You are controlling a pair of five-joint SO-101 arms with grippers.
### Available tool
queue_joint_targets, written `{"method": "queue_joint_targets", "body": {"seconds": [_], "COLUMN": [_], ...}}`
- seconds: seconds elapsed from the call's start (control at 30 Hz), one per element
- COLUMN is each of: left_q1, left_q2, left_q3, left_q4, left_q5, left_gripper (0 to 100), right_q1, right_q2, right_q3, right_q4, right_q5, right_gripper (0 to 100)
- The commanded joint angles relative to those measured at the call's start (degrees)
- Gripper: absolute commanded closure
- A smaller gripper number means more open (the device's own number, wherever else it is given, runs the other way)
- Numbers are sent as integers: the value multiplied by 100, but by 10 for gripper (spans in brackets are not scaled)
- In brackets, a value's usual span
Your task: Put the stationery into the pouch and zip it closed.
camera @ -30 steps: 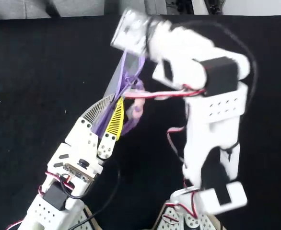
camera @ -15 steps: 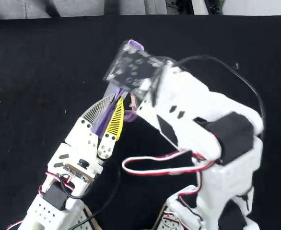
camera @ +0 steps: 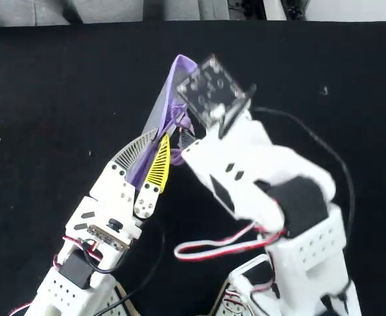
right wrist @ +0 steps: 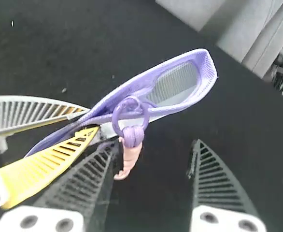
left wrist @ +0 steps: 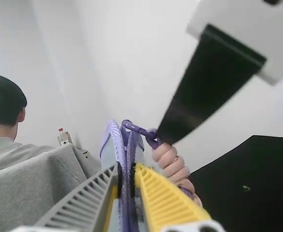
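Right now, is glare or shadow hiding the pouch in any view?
High view: even light, no glare, though the right arm covers part of the pouch. Left wrist view: a bright wall behind it. Right wrist view: no glare; it stands out against the dark table.

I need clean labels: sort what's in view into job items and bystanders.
Job items:
purple pouch, clamped in the left pincer
pink zip charm
right pincer, open near the charm

Bystanders:
black table
red-and-white cable
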Motion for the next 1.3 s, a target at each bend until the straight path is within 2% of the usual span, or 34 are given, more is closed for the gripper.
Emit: {"method": "queue_joint_targets", "body": {"seconds": [0.0, 0.17, 0.33, 0.47, 0.6, 0.9, 1.27], "left_q1": [-31, -31, -31, -31, -31, -31, -31], "left_q2": [26, 26, 26, 26, 26, 26, 26], "left_q3": [4, 13, 13, 13, 22, 110, 110], "left_q4": [-35, -35, -35, -18, -9, -35, -35], "left_q5": [62, 62, 62, 62, 62, 62, 62], "left_gripper": [972, 972, 972, 972, 972, 972, 972], "right_q1": [-123, -413, -431, -431, -431, -413, -413], "right_q2": [-1314, -2536, -2993, -3037, -3037, -3037, -3037], "right_q3": [1938, 3187, 3952, 4435, 4637, 4637, 4716], "right_q4": [-1407, -1916, -2514, -3103, -3455, -3604, -3974], "right_q5": [-62, -62, -62, -62, -62, -62, -62], "right_gripper": [776, 776, 779, 858, 921, 875, 874]}}
